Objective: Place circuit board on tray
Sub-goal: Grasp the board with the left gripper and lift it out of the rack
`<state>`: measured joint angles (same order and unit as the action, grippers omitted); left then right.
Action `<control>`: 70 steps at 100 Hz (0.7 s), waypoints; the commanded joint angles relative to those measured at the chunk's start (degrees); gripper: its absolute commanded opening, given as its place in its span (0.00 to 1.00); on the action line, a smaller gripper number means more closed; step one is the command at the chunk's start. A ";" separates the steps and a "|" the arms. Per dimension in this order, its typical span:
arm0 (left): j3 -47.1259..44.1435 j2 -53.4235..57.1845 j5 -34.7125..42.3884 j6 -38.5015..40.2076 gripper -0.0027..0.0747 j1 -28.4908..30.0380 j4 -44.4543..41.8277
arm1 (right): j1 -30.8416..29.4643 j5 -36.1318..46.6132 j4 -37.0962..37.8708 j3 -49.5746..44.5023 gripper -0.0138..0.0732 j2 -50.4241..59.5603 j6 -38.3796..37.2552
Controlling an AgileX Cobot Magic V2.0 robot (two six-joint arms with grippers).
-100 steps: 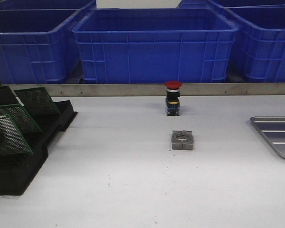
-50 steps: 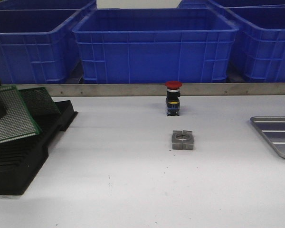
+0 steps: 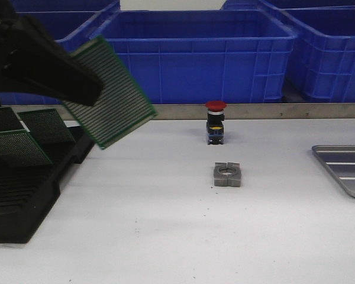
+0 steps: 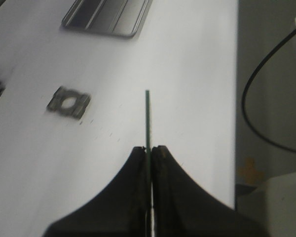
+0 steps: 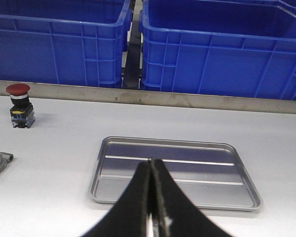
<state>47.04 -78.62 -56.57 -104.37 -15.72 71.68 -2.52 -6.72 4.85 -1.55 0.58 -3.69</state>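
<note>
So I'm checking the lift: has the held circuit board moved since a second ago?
Yes: the circuit board went up and right, away from the black rack.

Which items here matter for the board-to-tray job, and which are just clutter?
Job items: circuit board clamped in left gripper; tray, nothing on it.

Lying about: red pushbutton switch, metal block, black rack of spare boards, blue crates.

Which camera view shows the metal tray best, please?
The right wrist view: the whole tray is visible, empty, rim and ribs clear. The front view catches only its corner at the right edge; the left wrist view shows it blurred and cropped.
</note>
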 commanded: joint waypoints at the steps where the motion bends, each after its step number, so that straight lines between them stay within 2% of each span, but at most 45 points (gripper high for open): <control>1: 1.45 1.86 -1.42 0.44 0.01 -4.48 8.31 | -0.31 5.89 0.63 -0.10 0.09 1.12 0.06; 21: 1.45 0.86 3.27 0.44 0.01 -11.79 9.33 | -0.31 6.32 0.63 -0.10 0.09 1.12 0.06; 38: 1.45 -2.10 3.21 0.44 0.01 -13.72 9.71 | -0.19 5.18 0.58 1.40 0.09 1.12 0.06; 55: 1.45 -2.82 2.86 0.44 0.01 -13.72 9.92 | -0.19 -6.12 0.58 8.76 0.09 -0.15 0.06; 70: 1.45 -2.82 2.76 0.44 0.01 -13.72 9.92 | -0.19 -18.19 0.38 17.03 0.09 -6.18 0.06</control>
<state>47.04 -82.86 -51.88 -104.37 -29.06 77.83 -2.52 -22.06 4.85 9.85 -1.45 -3.69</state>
